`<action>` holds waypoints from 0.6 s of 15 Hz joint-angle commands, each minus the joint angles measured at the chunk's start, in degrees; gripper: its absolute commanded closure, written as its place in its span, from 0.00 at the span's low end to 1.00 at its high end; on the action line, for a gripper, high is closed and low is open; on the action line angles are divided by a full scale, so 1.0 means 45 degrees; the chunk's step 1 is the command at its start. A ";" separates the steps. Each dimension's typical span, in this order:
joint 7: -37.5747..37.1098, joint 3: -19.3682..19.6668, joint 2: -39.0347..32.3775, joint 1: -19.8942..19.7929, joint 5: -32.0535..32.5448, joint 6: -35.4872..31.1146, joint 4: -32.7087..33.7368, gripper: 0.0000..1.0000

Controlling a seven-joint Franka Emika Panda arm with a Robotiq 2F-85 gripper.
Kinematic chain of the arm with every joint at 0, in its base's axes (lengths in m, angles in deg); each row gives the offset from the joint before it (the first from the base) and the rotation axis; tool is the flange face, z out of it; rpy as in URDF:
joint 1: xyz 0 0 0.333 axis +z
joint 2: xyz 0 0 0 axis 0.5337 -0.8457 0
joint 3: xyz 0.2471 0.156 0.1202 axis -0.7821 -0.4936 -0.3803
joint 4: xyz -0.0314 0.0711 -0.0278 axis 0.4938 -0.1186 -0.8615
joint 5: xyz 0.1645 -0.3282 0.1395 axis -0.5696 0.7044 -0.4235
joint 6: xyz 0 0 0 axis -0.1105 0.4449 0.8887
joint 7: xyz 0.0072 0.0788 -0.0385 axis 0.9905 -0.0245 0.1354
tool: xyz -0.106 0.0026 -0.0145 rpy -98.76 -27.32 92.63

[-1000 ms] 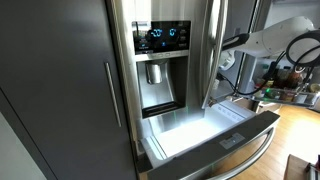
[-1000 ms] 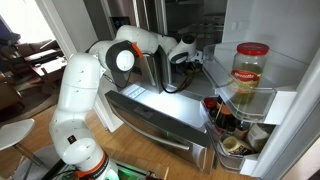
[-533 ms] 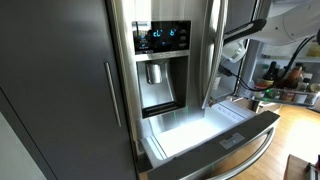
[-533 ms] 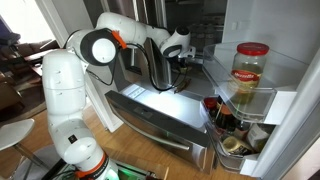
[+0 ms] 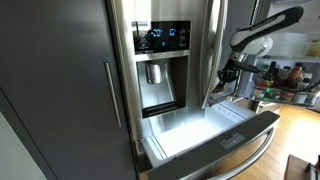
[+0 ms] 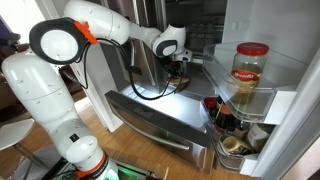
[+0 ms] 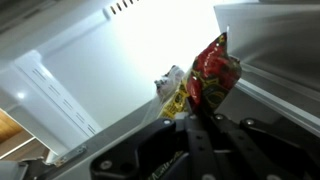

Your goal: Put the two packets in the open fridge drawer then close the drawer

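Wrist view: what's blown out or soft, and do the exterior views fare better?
Wrist view: the fridge drawer interior is blown out white; the packets read clearly, the claw is dark and soft. In an exterior view the drawer glows but keeps its edges.

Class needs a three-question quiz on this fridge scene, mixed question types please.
1. True or false: the wide stainless-steel fridge drawer with the curved bar handle is shut.
2. Multiple choice: in the wrist view, the crinkled red packet and the small yellowish packet are A) lying in the drawer, B) held at the robot gripper, C) on the floor.
3. Fill in: the drawer's inside is bright ____.
Key: 1 false; 2 B; 3 white.
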 commanded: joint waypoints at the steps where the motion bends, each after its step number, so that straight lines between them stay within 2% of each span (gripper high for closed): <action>1: -0.1314 0.0504 0.1273 0.0349 0.1511 0.0656 -0.1310 0.99; 2: -0.1301 0.0520 0.1398 0.0367 0.1628 0.0235 -0.1558 0.69; 3: -0.1091 0.0549 0.1418 0.0383 0.1476 0.0246 -0.1633 0.68; 4: -0.1073 0.0571 0.1399 0.0398 0.1450 0.0093 -0.1679 0.63; 7: -0.0643 0.0643 0.1134 0.0448 0.1078 -0.0529 -0.1566 0.41; 9: 0.0455 0.0700 0.0786 0.0496 0.0757 -0.1804 -0.1531 0.26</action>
